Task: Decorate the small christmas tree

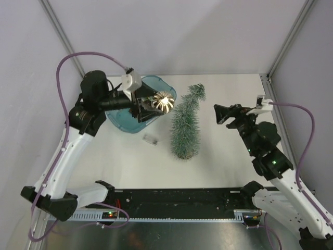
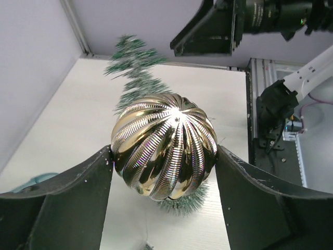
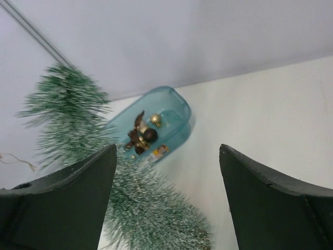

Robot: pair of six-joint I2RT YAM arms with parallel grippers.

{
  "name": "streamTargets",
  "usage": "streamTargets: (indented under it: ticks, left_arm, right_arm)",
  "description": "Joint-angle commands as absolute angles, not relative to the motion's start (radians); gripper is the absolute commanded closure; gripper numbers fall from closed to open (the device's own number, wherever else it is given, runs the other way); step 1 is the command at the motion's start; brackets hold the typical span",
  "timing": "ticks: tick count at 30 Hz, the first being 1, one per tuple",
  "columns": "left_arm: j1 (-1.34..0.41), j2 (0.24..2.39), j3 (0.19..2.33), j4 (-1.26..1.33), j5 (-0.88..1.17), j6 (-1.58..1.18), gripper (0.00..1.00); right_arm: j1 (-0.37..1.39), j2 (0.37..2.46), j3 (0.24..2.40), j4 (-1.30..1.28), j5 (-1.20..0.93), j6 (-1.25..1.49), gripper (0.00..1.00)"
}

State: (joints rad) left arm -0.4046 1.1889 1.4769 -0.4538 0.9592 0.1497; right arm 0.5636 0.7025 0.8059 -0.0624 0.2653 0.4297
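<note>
The small christmas tree point(image 1: 186, 125) stands upright mid-table, frosted green with a bent tip; it also shows in the left wrist view point(image 2: 136, 73) and the right wrist view point(image 3: 140, 203). My left gripper point(image 1: 158, 102) is shut on a ribbed gold bauble point(image 2: 165, 147), held above the table just left of the tree, over the edge of the teal tub point(image 1: 124, 122). My right gripper point(image 1: 219, 113) is open and empty, in the air right of the tree. The tub point(image 3: 177, 112) holds a brown star ornament point(image 3: 134, 136), a dark bauble point(image 3: 150, 135) and a small gold bauble point(image 3: 155, 120).
A small clear piece point(image 1: 151, 138) lies on the white table in front of the tub. Grey walls and metal frame posts close in the back and sides. A black rail point(image 1: 177, 200) runs along the near edge.
</note>
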Motion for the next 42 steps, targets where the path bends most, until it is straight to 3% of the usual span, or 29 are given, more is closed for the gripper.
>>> streamTargets:
  ticks: [1,5,14,27,42]
  left_arm:
    - [-0.516,1.070,1.434,-0.433,0.862,0.364,0.75]
    - [-0.604,1.058,1.449,-0.431,0.764,0.494,0.78]
    - [-0.618,1.156,1.564,-0.359,0.719,0.482,0.85]
    - [-0.618,1.263,1.629,-0.328,0.727,0.457,0.86]
    - [-0.618,1.323,1.638,-0.327,0.793,0.408,0.87]
  right_arm:
    - [0.561,0.625,0.861,-0.075,0.252,0.400,0.15]
    - [0.561,0.623,0.897,-0.110,0.248,0.399,0.15]
    - [0.561,0.696,0.898,-0.129,0.215,0.424,0.15]
    - [0.556,0.867,0.891,0.062,0.129,0.426,0.15]
    - [0.555,0.909,0.880,0.125,0.094,0.452,0.16]
